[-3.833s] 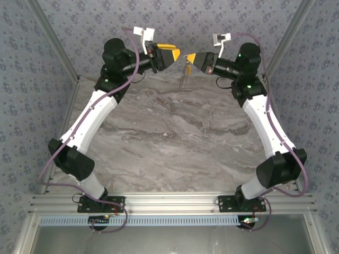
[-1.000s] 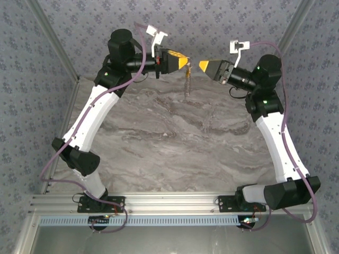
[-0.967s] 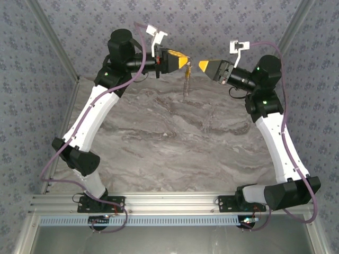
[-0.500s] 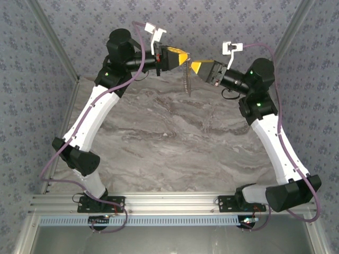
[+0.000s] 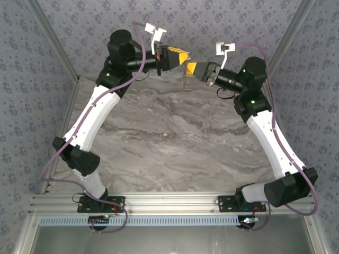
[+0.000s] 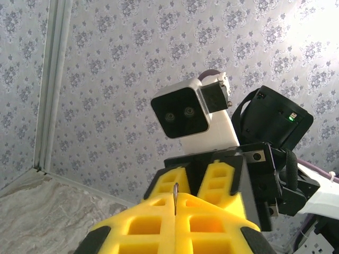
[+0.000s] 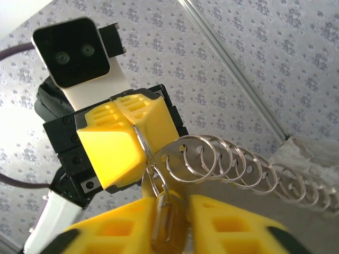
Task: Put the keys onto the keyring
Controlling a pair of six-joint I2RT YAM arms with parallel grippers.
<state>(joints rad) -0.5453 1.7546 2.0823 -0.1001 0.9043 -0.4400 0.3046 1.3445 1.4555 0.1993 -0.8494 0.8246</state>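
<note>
Yellowish key (image 7: 167, 226) sits between the closing fingers of the right gripper (image 5: 192, 67), touching the first loop of the silver keyring (image 7: 238, 164). The left gripper (image 5: 184, 56) clamps the keyring's wire just beside it. Both tools stand nose to nose above the table's (image 5: 175, 137) far edge, close to the back wall (image 5: 212, 21), with open tabletop below.

Grey-blue floral wallpaper (image 5: 238, 21) covers the walls around a grey marble-patterned tabletop (image 5: 175, 143), with aluminium rails (image 5: 175, 203) at its near edge; bright glare (image 6: 323, 21), perhaps a lamp, above.
</note>
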